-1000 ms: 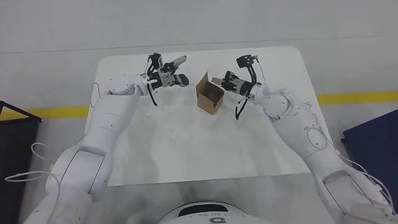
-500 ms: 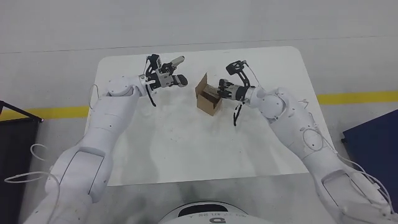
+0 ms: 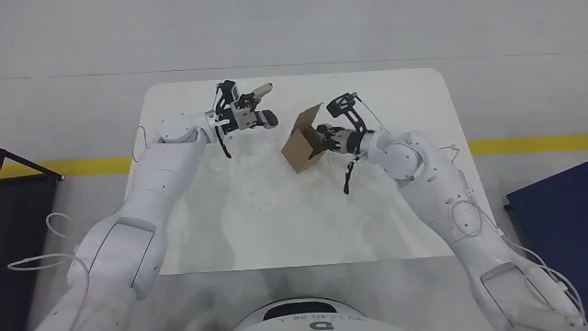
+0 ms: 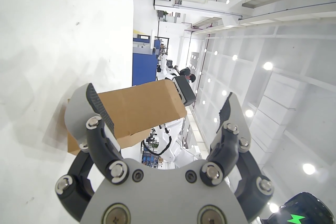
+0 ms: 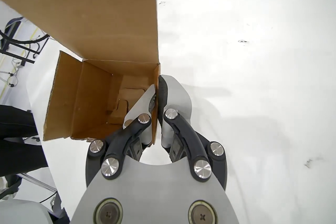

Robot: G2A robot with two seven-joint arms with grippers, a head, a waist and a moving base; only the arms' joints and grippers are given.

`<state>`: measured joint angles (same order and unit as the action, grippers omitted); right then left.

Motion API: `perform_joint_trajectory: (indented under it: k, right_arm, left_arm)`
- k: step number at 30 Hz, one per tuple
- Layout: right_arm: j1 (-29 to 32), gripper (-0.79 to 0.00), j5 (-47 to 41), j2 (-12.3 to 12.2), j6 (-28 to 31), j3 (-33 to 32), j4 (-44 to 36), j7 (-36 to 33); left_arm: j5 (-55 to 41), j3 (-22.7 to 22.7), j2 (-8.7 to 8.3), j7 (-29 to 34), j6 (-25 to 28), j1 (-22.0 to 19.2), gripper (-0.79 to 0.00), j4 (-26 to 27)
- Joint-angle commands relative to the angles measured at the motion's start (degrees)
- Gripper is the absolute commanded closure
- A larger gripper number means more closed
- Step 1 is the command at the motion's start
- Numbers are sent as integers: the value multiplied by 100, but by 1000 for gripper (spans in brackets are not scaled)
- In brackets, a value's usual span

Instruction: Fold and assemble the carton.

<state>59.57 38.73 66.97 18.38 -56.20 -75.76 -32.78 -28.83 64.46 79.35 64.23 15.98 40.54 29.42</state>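
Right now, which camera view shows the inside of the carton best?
The right wrist view. It looks into the open carton, showing the bottom flaps and the right gripper pinching one wall. The top view shows it small and tilted; the left wrist view shows its outer side.
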Motion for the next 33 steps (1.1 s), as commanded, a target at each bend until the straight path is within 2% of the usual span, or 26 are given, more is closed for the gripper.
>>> perform_joint_trajectory:
  k: [1, 5, 11, 12, 15, 17, 18, 20, 23, 28, 33]
  right_arm:
    - [134, 0, 496, -33, -355, -86, -318, 297]
    - [586, 0, 1533, -104, -1370, -270, -1053, 752]
    - [1093, 0, 1736, -139, -2558, -541, -1715, 148]
    - [1131, -83, 1700, -138, -2721, -580, -1737, -12]
    - [1188, -265, 1514, -129, -2962, -668, -1756, -356]
    - [1207, -409, 1040, -116, -2926, -786, -1790, -555]
    - [1249, -431, 750, -110, -2863, -859, -1828, -552]
    - [1325, -363, -11, -102, -2654, -1066, -1855, -645]
    - [1375, -345, -731, -107, -2421, -1357, -1728, -667]
    - [1375, -351, -1754, -100, -1930, -1723, -1260, -514]
    - [1397, -345, -2595, -90, -1475, -1932, -927, -491]
  left_arm:
    - [-16, 19, -6, -6, 24, 0, -785, -3]
    - [-30, 54, -21, -23, 56, 12, -785, -1]
    - [1, 76, -39, -27, 122, 46, -785, 48]
    - [13, 76, -41, -24, 141, 49, -785, 59]
    - [105, 57, -50, -25, 158, 31, -785, 96]
    - [206, 33, -56, -44, 183, 6, -785, 128]
    - [255, 19, -59, -42, 197, -6, -785, 149]
    - [339, -7, -64, 15, 272, -24, -785, 219]
    - [615, -75, -94, 192, 432, -54, -785, 301]
    - [1852, -321, -193, -107, 703, -170, -785, 479]
    - [2933, -663, -197, -613, 535, -274, -785, 801]
